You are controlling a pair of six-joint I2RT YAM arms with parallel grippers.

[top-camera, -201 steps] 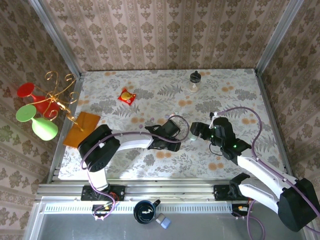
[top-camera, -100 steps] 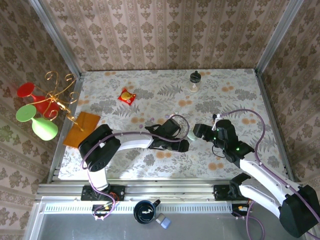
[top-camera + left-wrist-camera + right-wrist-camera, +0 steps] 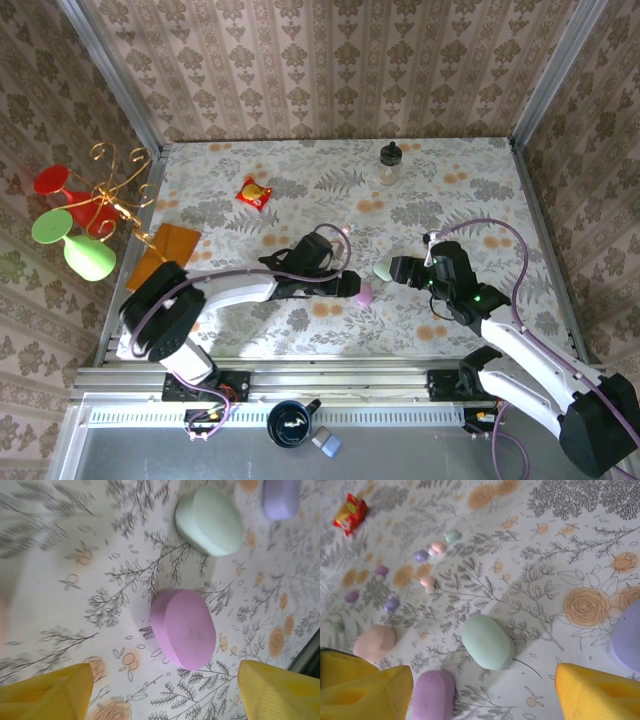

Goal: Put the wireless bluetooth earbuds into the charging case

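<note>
The floral table (image 3: pixel 470 190) carries a red snack packet (image 3: pixel 254 192) toward its far left and a small black-capped bottle (image 3: pixel 389 162) near the far edge, well apart from each other. An orange sheet (image 3: pixel 163 256) lies at the left edge, near a gold wire stand (image 3: pixel 112 195) with one red glass (image 3: pixel 55 182) and one green glass (image 3: pixel 90 257). Below the near rail sit a dark mug (image 3: pixel 290 422) and, just beside it, a small grey-blue block (image 3: pixel 325 440).

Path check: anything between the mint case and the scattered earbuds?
Nothing; the right wrist view shows bare floral cloth from the mint case to the nearest earbud.
</note>
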